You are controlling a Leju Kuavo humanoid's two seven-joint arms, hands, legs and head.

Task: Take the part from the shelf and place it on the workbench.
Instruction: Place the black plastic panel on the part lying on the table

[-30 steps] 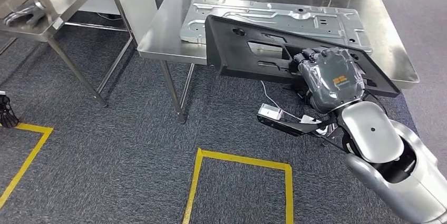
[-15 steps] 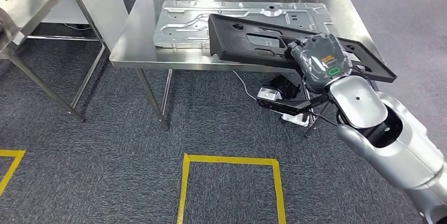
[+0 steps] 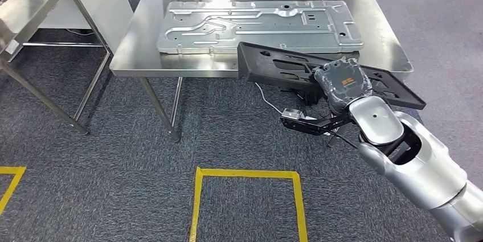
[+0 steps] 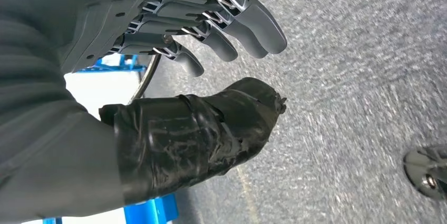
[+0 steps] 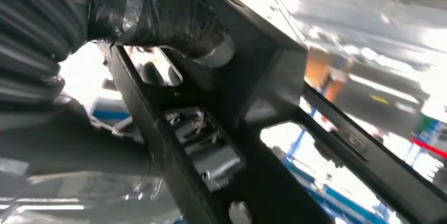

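Part first: big flat black plastic panel with cut-out holes sits mid-right of the head pic, held up in the air by the robot's right hand. Right hand fingers are wrapped round a bar of the panel near its middle, w/ the taped thumb pressed on the panel's edge in the right wrist pic. So that hand is grasping the panel.

Left hand hangs over grey carpet, fingers spread apart, nothing in them.

Shiny steel workbench fills the top middle of the head pic. A long silver stamped metal sheet already lies flat on it.

Key thing for the next move: panel's long side runs left to right across the pic, about the same way as the bench's front edge. Its far left end just reaches over the bench's front edge; most of it, plus the hand, hangs off the front, tilted down toward the lower right. Bench lies up and left from the hand. Right arm is the near one, so I think it needs to push fwd and level out before letting go.
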